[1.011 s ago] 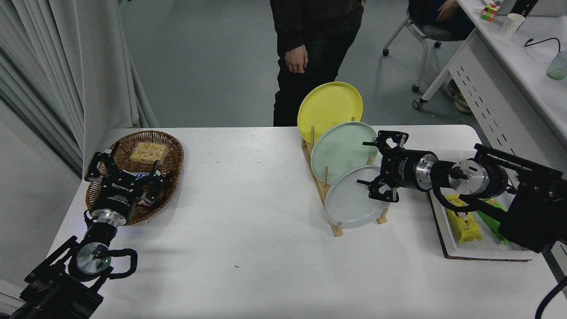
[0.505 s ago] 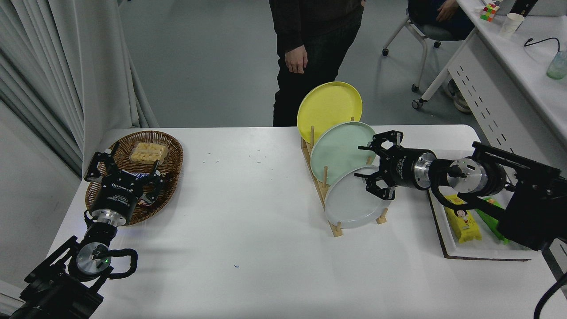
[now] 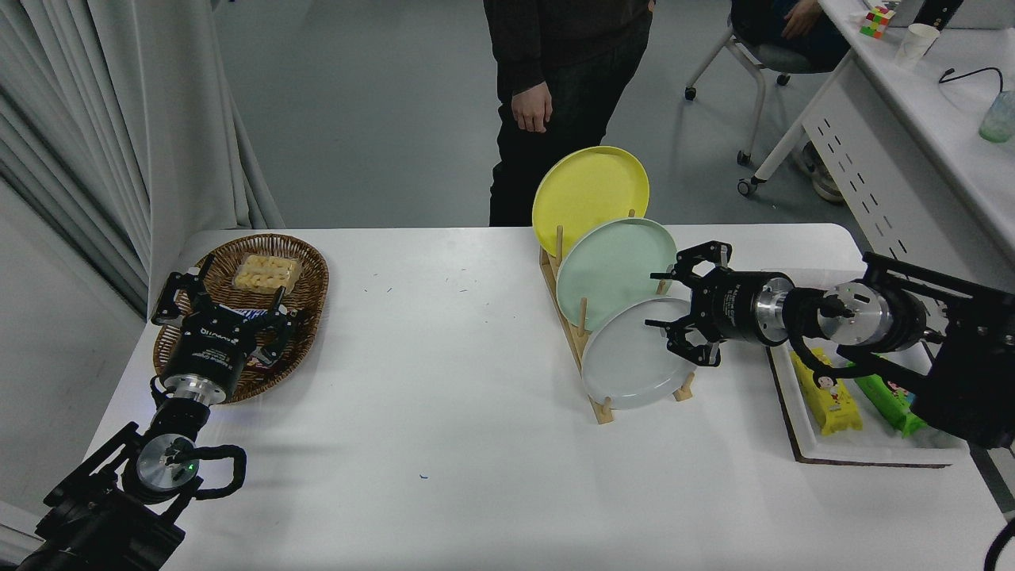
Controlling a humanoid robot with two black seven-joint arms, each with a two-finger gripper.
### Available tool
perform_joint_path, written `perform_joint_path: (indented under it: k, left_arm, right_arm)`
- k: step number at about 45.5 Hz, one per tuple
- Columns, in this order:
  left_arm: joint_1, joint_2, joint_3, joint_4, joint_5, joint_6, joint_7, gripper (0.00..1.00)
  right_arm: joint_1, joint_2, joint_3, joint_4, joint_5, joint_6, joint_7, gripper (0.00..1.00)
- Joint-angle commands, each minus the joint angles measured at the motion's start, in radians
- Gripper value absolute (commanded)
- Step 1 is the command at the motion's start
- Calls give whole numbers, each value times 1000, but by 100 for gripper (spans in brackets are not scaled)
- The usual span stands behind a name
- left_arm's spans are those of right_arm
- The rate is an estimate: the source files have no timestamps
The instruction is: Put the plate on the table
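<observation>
Plate [image 3: 630, 357] pale grey, stands tilted in front slot of wooden rack [image 3: 591, 349], not yet lifted. Step: approach for grasp. Right gripper [image 3: 672, 317] at plate's right upper rim, fingers spread wide, holding nothing; contact unclear. Next likely: close on rim, lift clear of pegs, lay flat on table [image 3: 444, 396]. Left gripper [image 3: 218, 305] parked over basket [image 3: 309, 293], far left of rack, spread.

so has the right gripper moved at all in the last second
Yes. Measured against the wooden rack, the right gripper edged in toward the pale grey plate, then backed off slightly rightward, jaws open.
</observation>
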Motion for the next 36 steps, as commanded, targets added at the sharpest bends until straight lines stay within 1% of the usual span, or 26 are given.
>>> perform_joint_path:
  k: [1,11,14,24,28,31,36]
  left_arm:
    - [0,0,0,0,0,0,0,98]
    - [0,0,0,0,0,0,0,98]
    - [0,0,0,0,0,0,0,98]
    - [0,0,0,0,0,0,0,98]
    - [0,0,0,0,0,0,0,98]
    - [0,0,0,0,0,0,0,98]
    - [0,0,0,0,0,0,0,98]
  right_arm:
    - [9,-15,-9,12,10,-2,-1,56]
    - [9,-13,-10,7,12,-8,-1,53]
    - [9,-13,-12,2,10,-8,-1,50]
    - [9,-11,-10,-4,1,-13,0,50]
    - [8,-11,-10,-13,1,-16,0,49]
    - [6,-10,-10,-17,-1,-24,0,46]
    - [6,-10,-10,-21,-1,-31,-1,46]
